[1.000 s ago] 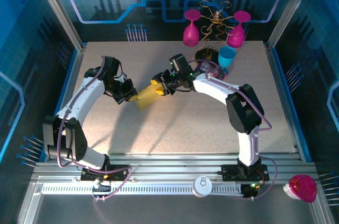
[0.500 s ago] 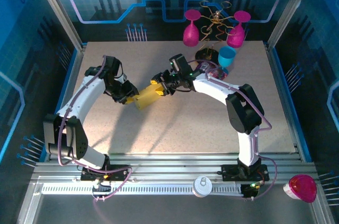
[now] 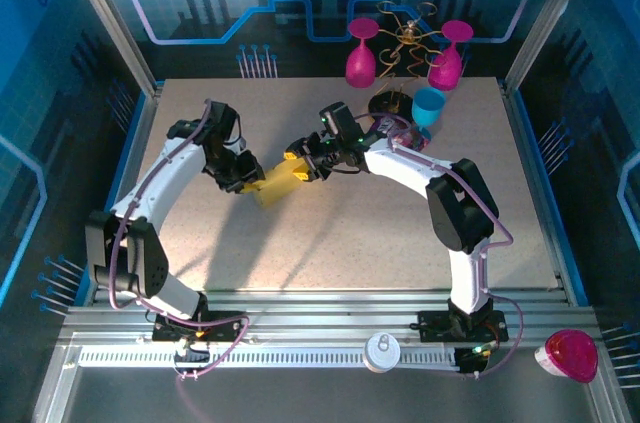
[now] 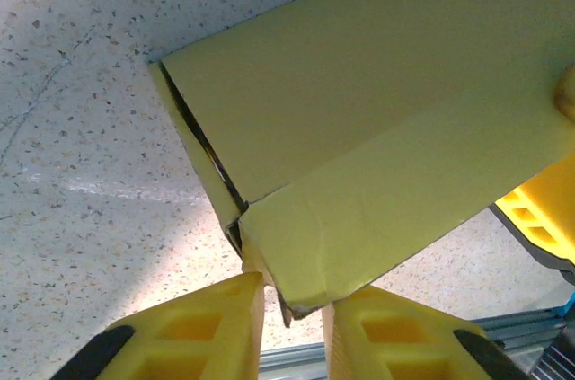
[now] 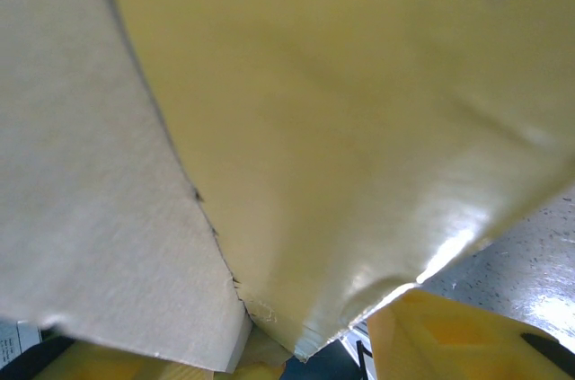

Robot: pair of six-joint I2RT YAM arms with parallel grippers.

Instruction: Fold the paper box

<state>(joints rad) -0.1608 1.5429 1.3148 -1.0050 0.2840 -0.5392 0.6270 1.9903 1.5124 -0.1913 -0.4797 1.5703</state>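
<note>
Movement shows on the left: the left gripper (image 3: 243,176) has its wrist swung a little farther back and inward than a second ago, and its narrowly parted fingers (image 4: 216,331) are now at the left end of the paper box (image 3: 280,183). The yellow box has not shifted and sits aslant over the middle of the desk (image 3: 380,233), between the two arms. At its far right end the right gripper (image 3: 308,163) stays clamped on the cardboard, jaws partly apart.

Yellow paper box (image 3: 280,181) with paler grey-beige inside, beige table (image 3: 350,243) with dark speckles, blue cup (image 3: 429,106) at two o'clock, magenta goblets (image 3: 361,61) at one o'clock
</note>
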